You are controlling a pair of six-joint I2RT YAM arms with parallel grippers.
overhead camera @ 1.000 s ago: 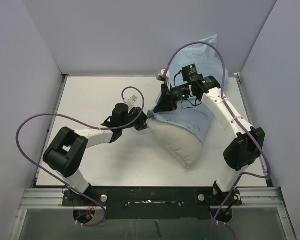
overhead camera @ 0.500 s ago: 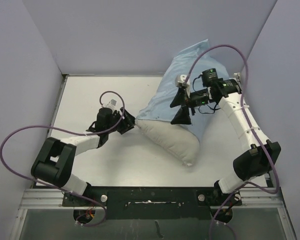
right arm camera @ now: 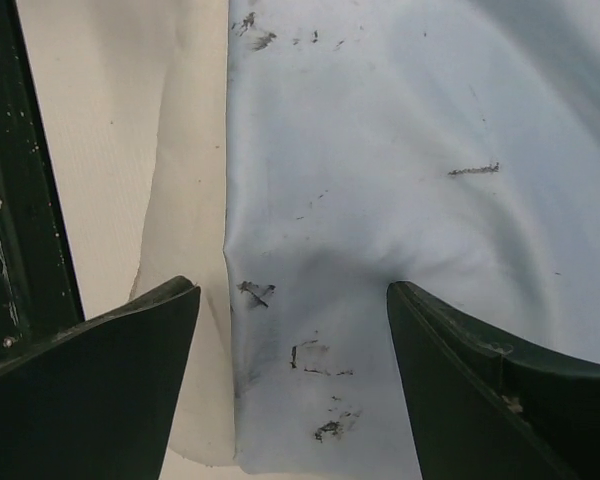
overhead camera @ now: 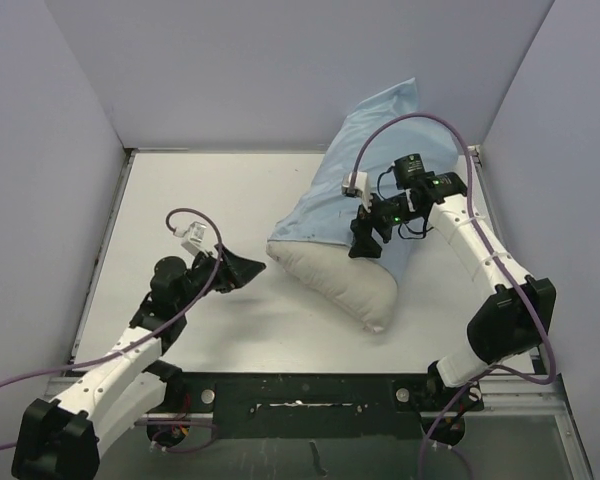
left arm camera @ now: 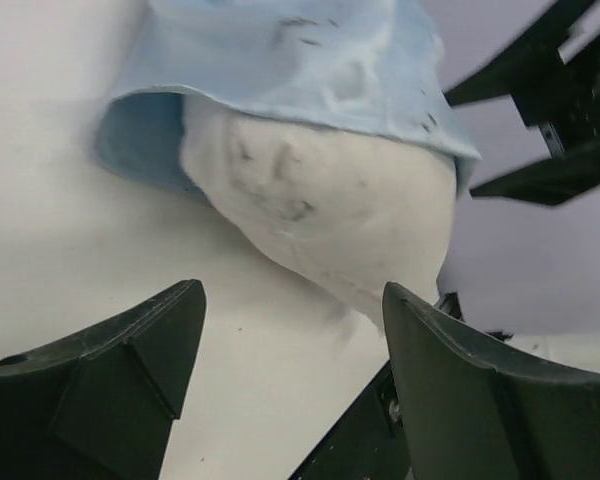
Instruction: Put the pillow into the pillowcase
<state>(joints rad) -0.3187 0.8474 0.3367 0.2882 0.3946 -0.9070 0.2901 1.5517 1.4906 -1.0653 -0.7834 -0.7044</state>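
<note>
The off-white pillow (overhead camera: 345,282) lies on the table with its far part inside the light blue pillowcase (overhead camera: 375,125); its near end sticks out of the open hem. My left gripper (overhead camera: 238,270) is open and empty, a short way left of the pillow's corner. In the left wrist view the left gripper (left arm camera: 292,290) faces the pillow (left arm camera: 330,200) under the pillowcase (left arm camera: 310,50) hem. My right gripper (overhead camera: 363,243) stands open over the hem. In the right wrist view the right gripper (right arm camera: 292,290) straddles the smudged pillowcase (right arm camera: 400,150) beside the pillow (right arm camera: 110,150), holding nothing.
The white table (overhead camera: 200,200) is boxed in by grey walls at the left, back and right. The pillowcase's closed end leans up against the back wall. Purple cables (overhead camera: 420,120) loop above both arms. The black base rail (overhead camera: 300,395) runs along the near edge.
Both grippers have opened and let go of the cloth. The left arm has drawn back toward the near left. The right gripper has come down over the hem, and the pillowcase has settled.
</note>
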